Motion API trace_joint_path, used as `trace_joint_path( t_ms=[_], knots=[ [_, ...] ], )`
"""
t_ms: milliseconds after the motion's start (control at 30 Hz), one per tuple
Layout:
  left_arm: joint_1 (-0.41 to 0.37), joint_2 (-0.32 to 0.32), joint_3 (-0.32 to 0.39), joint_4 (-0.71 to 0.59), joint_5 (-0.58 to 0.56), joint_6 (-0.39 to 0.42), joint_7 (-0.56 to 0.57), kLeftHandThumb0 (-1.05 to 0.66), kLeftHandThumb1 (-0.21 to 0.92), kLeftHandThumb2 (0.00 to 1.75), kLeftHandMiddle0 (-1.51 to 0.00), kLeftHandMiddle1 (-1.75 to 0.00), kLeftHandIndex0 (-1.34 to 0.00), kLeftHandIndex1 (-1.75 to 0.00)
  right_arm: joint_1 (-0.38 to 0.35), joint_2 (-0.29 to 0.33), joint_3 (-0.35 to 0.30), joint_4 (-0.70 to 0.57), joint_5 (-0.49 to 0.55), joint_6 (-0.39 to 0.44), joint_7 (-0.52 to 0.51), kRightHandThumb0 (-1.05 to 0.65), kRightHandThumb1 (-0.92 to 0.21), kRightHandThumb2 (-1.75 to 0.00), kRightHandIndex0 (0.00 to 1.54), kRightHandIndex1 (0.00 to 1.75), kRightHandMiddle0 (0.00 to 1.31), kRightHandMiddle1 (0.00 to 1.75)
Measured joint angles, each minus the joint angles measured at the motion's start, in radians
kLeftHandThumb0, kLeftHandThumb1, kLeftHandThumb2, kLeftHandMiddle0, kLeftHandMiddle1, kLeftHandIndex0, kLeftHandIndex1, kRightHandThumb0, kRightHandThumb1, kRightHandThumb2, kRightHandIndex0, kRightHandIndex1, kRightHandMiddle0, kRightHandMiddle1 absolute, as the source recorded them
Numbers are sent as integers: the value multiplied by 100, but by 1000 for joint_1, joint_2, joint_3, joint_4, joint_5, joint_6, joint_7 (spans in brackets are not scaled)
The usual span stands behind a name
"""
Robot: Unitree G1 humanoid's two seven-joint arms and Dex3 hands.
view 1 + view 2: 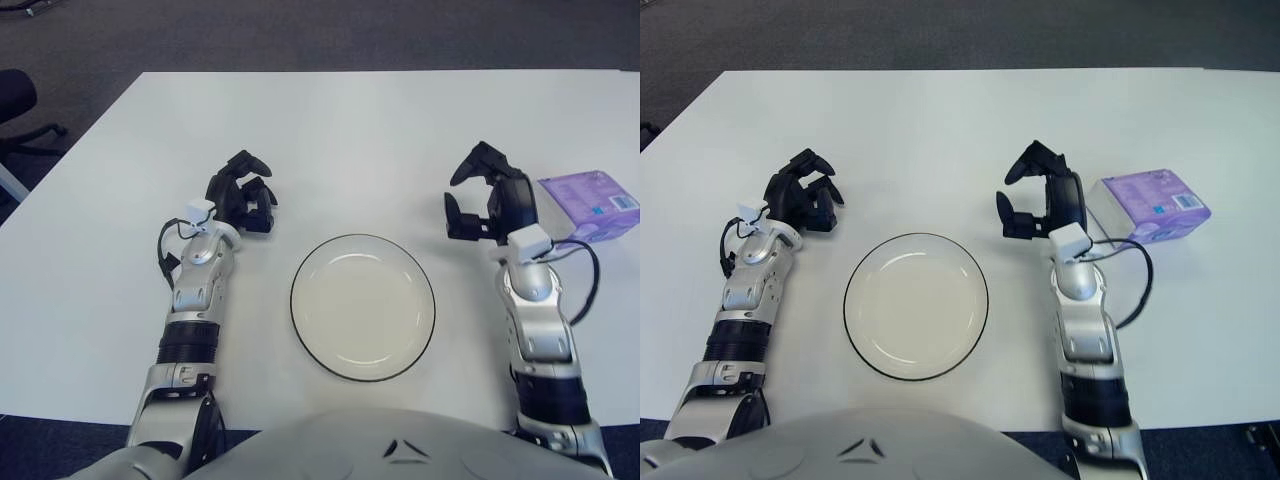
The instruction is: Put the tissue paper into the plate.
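Tissue paper (592, 204) sits at your frame's right, beside the right robot hand (487, 195), partly open, empty; plate (362, 305) center, left robot hand (243, 194) curled.

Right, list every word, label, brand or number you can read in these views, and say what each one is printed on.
Nothing here can be read.
Purple tissue pack, right of the right hand: a blue and white label on its top face, print too small to read.
Plate: plain, no markings.
Table: no text.
Left hand and both arms: no legible markings.
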Motion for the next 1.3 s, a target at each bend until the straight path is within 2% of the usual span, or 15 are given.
trace_joint_path(
  t_ms=[100, 267, 500, 600, 733, 800, 900, 1033, 1133, 1300],
  knots=[
    [5, 0, 3, 0, 0, -2, 0, -1, -7, 175, -89, -175, -71, -170, 43, 9, 16, -61, -40, 58, 3, -48, -30, -134, 98, 175, 63, 175],
    [8, 0, 5, 0, 1, -3, 0, -1, -7, 175, -90, -175, -71, -170, 58, 6, 24, -140, -101, 88, 6, -47, -33, -129, 96, 175, 60, 175],
    [8, -4, 5, 0, 2, -3, 0, -1, -7, 175, -89, -175, -70, -171, 69, -64, 5, -208, -249, 99, 35, -45, -39, -122, 93, 175, 55, 175],
    [6, -8, 5, -1, 2, -3, 0, -1, -7, 175, -89, -175, -70, -171, 64, -133, -61, -175, -268, 83, 63, -44, -44, -115, 85, 175, 51, 175],
    [3, -11, 5, 1, 2, -5, 0, -1, -7, 175, -89, -175, -71, -170, 48, -263, -176, -21, -277, 11, 31, -44, -47, -111, 77, 175, 48, 175],
    [3, -12, 7, 5, 2, -5, 0, -1, -7, 175, -89, -175, -71, -170, 47, -315, -207, 32, -323, 18, 32, -44, -49, -109, 70, 175, 47, 175],
    [3, -12, 8, 13, 2, -8, 0, -1, -7, 175, -89, -175, -70, -170, 52, -377, -215, 38, -426, 37, 49, -43, -51, -107, 63, 175, 46, 175],
    [2, -12, 9, 20, 2, -13, -1, -1, -7, 175, -89, -175, -70, -171, 44, -432, -223, 24, -478, 39, 84, -42, -57, -99, 51, 175, 41, 175],
    [2, -12, 9, 25, 2, -14, -4, -1, -7, 175, -89, -175, -69, -172, 33, -469, -232, 16, -483, 36, 119, -72, -69, -79, 38, 163, 22, 167],
    [1, -12, 9, 32, 2, -14, -6, -1, -7, 175, -89, -175, -69, -172, 24, -513, -241, 24, -487, 18, 137, -84, -76, -67, 27, 146, 7, 157]
  ],
)
